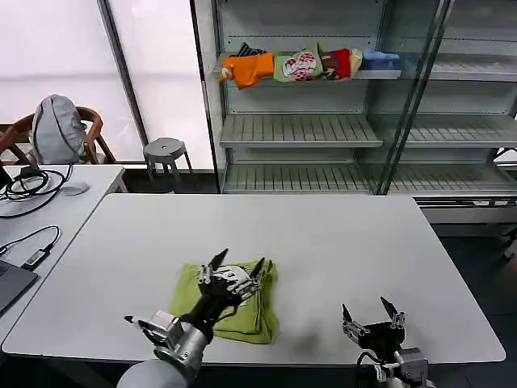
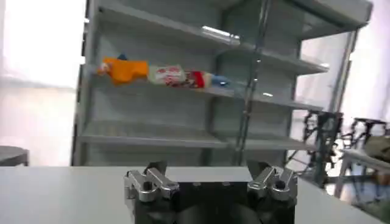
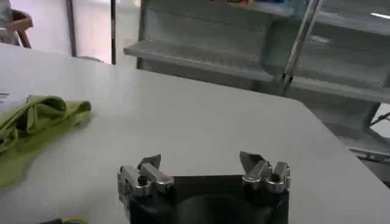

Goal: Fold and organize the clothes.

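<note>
The left gripper (image 1: 238, 267) hangs over the lime-green T-shirt (image 1: 254, 311) with its two fingers wide apart, holding nothing. The shirt lies in a folded heap near the front edge of the white table (image 1: 339, 242). The right gripper (image 1: 370, 311) waits well off to the side by the front edge, fingers apart too, with bare table between it and the shirt. Behind the table stands a metal shelf (image 1: 299, 129) with a row of bundled clothes (image 1: 303, 65). A stool (image 1: 164, 151) stands by the window.
</note>
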### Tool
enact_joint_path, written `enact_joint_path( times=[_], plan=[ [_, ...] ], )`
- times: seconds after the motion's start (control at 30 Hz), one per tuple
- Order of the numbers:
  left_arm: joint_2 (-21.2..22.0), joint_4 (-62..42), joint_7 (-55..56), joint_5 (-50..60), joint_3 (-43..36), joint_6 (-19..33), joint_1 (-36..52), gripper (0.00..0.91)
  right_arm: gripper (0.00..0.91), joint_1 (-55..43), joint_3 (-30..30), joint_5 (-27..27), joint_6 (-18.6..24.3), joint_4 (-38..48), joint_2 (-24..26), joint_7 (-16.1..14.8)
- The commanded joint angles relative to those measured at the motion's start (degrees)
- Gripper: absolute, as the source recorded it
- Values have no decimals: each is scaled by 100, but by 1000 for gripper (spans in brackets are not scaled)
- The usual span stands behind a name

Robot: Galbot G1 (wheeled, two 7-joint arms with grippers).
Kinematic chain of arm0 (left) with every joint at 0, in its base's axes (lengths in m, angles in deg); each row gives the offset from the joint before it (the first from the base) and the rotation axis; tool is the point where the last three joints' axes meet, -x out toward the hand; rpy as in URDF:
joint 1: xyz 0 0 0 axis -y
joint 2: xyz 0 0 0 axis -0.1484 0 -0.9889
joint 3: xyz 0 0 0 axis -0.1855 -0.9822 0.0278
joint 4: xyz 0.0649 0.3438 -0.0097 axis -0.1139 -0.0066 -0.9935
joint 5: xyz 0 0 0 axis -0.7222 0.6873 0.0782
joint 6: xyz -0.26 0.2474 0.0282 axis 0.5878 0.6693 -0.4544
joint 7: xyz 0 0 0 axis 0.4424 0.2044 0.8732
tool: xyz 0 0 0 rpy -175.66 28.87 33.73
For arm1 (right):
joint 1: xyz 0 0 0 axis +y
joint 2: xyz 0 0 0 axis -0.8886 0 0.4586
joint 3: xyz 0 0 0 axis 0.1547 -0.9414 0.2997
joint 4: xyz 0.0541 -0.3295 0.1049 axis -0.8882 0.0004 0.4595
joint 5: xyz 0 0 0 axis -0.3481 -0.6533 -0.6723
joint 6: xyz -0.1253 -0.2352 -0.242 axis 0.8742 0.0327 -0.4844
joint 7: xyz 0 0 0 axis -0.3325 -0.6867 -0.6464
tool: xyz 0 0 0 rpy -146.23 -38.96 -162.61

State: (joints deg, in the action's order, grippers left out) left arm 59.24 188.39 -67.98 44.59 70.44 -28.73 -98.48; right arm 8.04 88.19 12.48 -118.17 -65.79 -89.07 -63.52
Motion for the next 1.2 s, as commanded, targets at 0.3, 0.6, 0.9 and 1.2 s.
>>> enact_joint_path(
  times=[0.3,0.6,0.9,1.2],
  plan=[
    [-273,-1274,1337,293,987,-978,-371,907,907,12,31,3,23,-62,15,-5],
    [-242,-1416,1320,201,930,-1062,-279,907,907,115,95,-7,42,-137,12,-4],
    [-208,-1318,1254,-334,931,-937,-233,907,907,83,86,-12,39,-101,13,-4],
    [-288,-1304,860,-814,1015,-496,-312,907,907,79,79,-12,43,-95,11,-8]
  ],
)
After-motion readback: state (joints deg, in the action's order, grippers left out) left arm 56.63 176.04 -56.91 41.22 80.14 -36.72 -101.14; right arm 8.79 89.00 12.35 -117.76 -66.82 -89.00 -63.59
